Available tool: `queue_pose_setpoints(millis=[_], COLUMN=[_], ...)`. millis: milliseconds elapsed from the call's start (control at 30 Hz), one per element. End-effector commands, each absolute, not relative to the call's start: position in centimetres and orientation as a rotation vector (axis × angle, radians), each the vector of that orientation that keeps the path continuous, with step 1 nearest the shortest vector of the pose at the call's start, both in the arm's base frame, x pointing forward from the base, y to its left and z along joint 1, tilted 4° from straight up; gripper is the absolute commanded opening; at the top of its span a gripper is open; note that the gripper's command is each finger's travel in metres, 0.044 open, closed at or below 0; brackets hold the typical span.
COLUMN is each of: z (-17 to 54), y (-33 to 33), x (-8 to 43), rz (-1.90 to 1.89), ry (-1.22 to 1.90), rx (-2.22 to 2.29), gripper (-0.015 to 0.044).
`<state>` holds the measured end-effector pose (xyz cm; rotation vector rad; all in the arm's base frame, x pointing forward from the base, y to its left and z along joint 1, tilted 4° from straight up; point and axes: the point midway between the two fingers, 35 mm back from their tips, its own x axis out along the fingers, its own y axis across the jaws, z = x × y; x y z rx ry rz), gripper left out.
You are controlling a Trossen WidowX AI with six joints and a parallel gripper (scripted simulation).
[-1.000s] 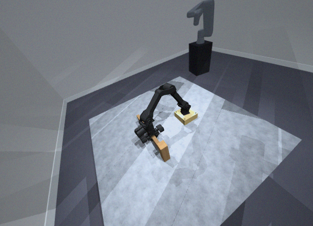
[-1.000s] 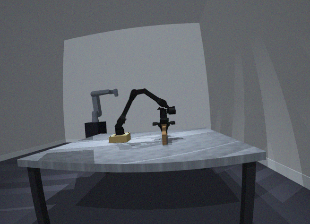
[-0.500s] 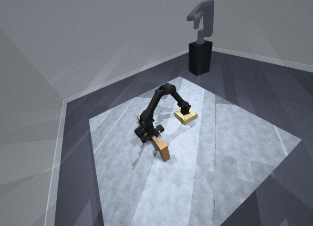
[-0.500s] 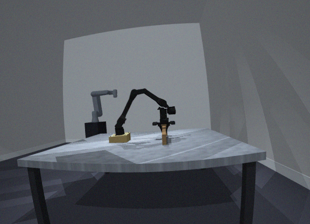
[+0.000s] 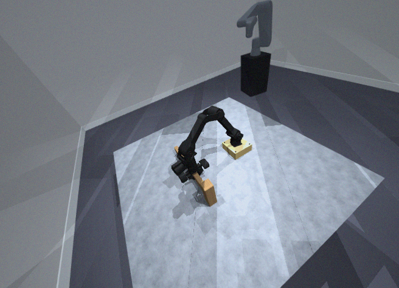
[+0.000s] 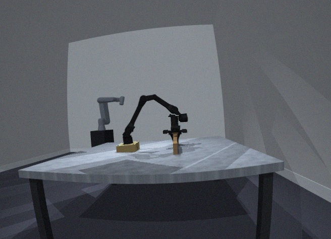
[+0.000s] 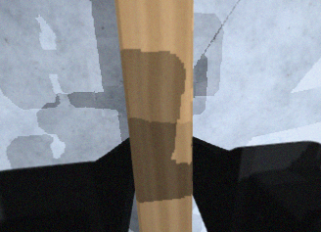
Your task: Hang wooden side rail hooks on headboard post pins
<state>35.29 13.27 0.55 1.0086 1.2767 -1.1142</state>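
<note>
The wooden side rail (image 5: 197, 179) (image 7: 156, 25) is a long, light-brown bar. My gripper (image 7: 156, 137) (image 6: 175, 140) is shut on it, with one black finger on each side in the wrist view. In the top view the rail's far end shows beyond the gripper, and its near end reaches the headboard post. The orange-brown post (image 5: 209, 194) (image 6: 175, 148) stands upright on the table. In the exterior view the post and rail line up, so where one ends is unclear. The hooks, pins and slot cannot be made out, nor whether the far end touches the table.
The black arm rises from a yellow base block (image 5: 236, 149) (image 6: 127, 147) beside the rail. The grey table (image 5: 244, 246) (image 6: 149, 179) carries moving-looking shadows and light bands. A grey robot arm on a black pedestal (image 5: 254, 74) (image 6: 101, 138) stands off the table at the back.
</note>
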Motion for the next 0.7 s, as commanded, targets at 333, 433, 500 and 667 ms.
queue_pose_setpoints(millis=[333, 433, 500, 667], z=[1.06, 1.03, 1.01, 0.95], y=[13.68, 13.70, 13.72, 13.76], x=[35.69, 35.66, 35.63, 35.58], rz=[-1.103, -1.103, -1.103, -1.103], ry=[1.271, 1.271, 1.271, 1.271], rx=[1.022, 1.022, 1.022, 1.022], gripper=[0.0000, 0.0000, 0.0000, 0.0000])
